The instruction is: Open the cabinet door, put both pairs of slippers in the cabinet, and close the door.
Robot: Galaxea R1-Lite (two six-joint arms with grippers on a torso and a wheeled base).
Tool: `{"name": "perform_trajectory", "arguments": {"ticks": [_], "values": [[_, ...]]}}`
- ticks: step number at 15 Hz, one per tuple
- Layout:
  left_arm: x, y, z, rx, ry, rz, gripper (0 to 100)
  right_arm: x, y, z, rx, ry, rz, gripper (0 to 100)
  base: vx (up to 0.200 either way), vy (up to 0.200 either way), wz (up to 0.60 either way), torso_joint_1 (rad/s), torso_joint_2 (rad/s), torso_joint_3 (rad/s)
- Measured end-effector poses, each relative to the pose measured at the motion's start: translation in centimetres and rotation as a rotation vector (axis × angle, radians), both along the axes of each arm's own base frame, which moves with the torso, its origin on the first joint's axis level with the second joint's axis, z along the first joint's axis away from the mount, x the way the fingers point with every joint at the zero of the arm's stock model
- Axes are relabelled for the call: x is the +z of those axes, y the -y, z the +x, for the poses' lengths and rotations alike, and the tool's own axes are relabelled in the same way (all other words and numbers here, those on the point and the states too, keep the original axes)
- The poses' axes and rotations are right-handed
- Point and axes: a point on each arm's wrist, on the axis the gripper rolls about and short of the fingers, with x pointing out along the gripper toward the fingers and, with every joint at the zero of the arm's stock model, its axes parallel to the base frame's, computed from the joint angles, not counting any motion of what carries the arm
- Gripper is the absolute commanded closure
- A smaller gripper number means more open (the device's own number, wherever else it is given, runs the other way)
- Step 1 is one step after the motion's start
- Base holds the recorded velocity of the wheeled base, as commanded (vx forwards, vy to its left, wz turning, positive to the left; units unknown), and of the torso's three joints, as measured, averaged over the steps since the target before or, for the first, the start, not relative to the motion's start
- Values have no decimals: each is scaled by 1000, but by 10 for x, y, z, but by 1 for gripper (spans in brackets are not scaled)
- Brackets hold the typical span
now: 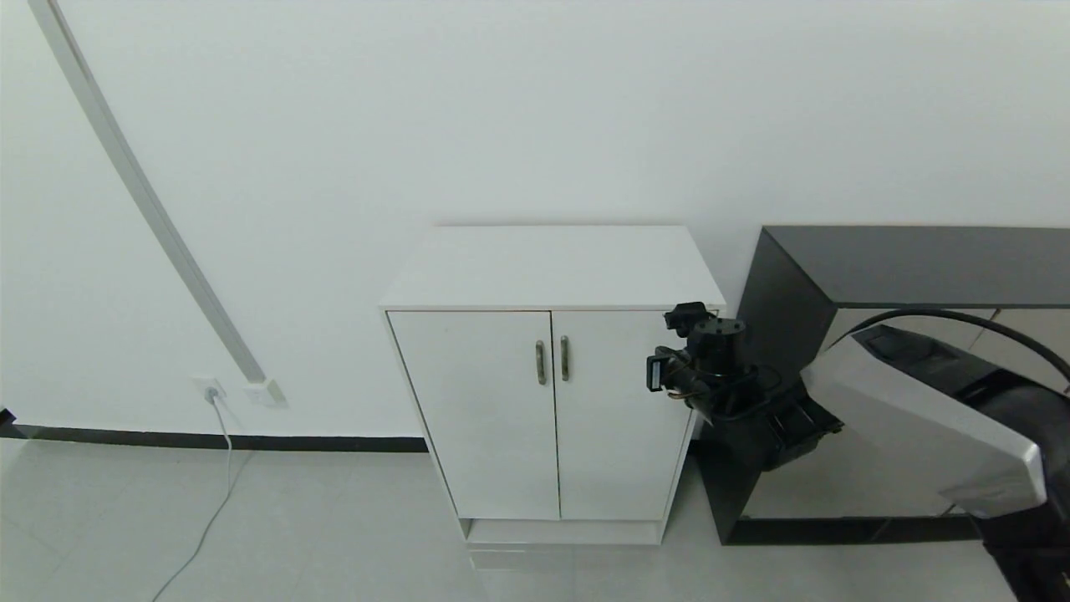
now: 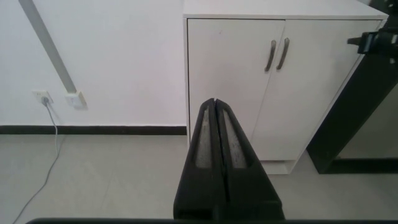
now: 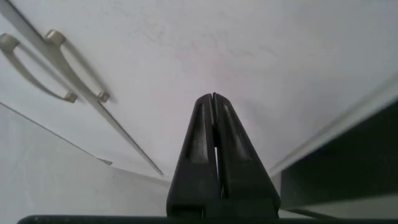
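Against the white wall (image 1: pixel 535 109): white two-door cabinet (image 1: pixel 543 267), top surface bare. Left door (image 1: pixel 472 410) and right door (image 1: pixel 614 435) both shut, meeting at a thin centre seam. Two slim metal handles (image 1: pixel 540 362), upright, one on either side of that seam, near the upper half. Shallow recessed plinth below the doors.

Right side of cabinet: second, dark-framed cabinet, just beside the cabinet's right edge, with little room for a door to swing that way.

Left side and front of cabinet: pale tiled floor (image 1: pixel 318 535), wide and open, giving room for the left door to swing and for the arms to move.

Further left on wall: wall socket (image 1: pixel 209 390) with grey cable (image 1: pixel 219 493) trailing down across the floor, well apart from the cabinet; grey conduit (image 1: pixel 142 192) running diagonally up the wall; black skirting (image 1: pixel 209 441) along the wall's foot.

Right gripper (image 3: pixel 213 99): fingers pressed together, holding nothing, tip close to the face of the right door, between the handles and the door's outer edge. Contact with the door not discernible.

Left gripper (image 2: pixel 214 102): fingers pressed together, holding nothing, well back from the cabinet over open floor, facing the left door.
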Motion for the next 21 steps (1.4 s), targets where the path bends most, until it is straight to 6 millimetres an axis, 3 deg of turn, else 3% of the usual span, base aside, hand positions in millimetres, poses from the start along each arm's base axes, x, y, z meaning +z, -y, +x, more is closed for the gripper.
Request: {"name": "perform_trajectory", "arguments": {"ticks": [5, 13, 18, 21], "values": [[0, 0, 0, 0, 0, -2, 100, 25, 48, -60, -45, -8, -7, 100, 0, 0, 0, 0, 0, 0], [0, 0, 0, 5, 0, -12, 100, 53, 174, -181, -306, -25, -15, 100, 0, 0, 0, 0, 0, 0], [0, 0, 0, 6, 0, -14, 100, 59, 197, -254, -335, -16, -33, 100, 0, 0, 0, 0, 0, 0], [0, 0, 0, 6, 0, -14, 100, 62, 199, -281, -330, -10, -43, 100, 0, 0, 0, 0, 0, 0]]}}
